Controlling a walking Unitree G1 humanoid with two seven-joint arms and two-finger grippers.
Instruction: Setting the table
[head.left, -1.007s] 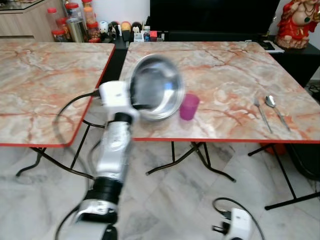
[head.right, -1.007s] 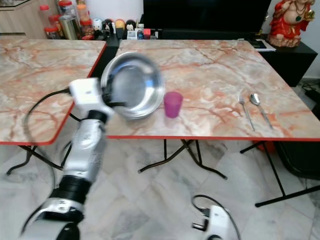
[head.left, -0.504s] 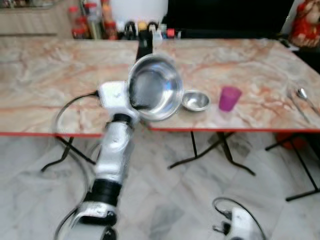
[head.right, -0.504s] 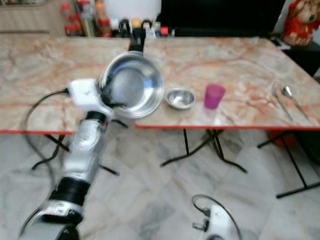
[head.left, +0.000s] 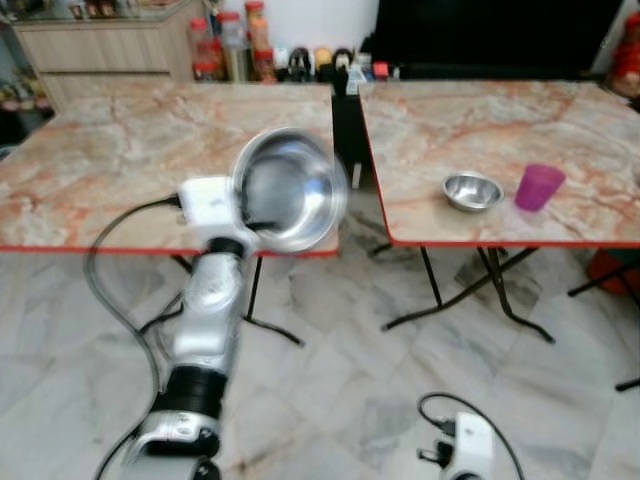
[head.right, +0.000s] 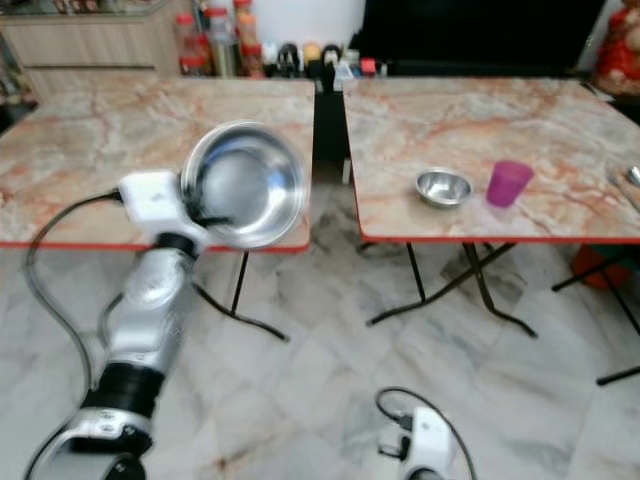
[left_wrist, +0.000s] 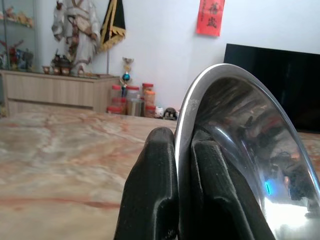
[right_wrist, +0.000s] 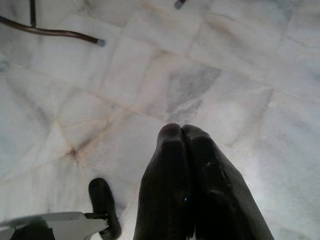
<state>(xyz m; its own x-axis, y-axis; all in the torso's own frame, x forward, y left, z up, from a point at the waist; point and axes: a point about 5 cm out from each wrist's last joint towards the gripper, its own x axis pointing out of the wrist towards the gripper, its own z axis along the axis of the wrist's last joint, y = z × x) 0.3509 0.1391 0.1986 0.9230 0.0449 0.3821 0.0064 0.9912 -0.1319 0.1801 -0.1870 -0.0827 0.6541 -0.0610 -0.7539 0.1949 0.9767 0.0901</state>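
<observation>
So, I saw left gripper (left_wrist: 176, 150) pinching rim of large steel bowl (head.left: 285, 190), raised over left table (head.left: 100, 160) edge. Right gripper (right_wrist: 182, 131) pressed closed, hung above floor (right_wrist: 225, 60).

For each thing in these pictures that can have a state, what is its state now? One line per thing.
Large steel bowl: held in the air, tilted on edge, rim pinched.
Left gripper: shut on the large steel bowl's rim.
Right gripper: shut, holding nothing, pointing at the floor.
Small steel bowl: upright on the right table.
Purple cup: upright, beside the small steel bowl.
</observation>
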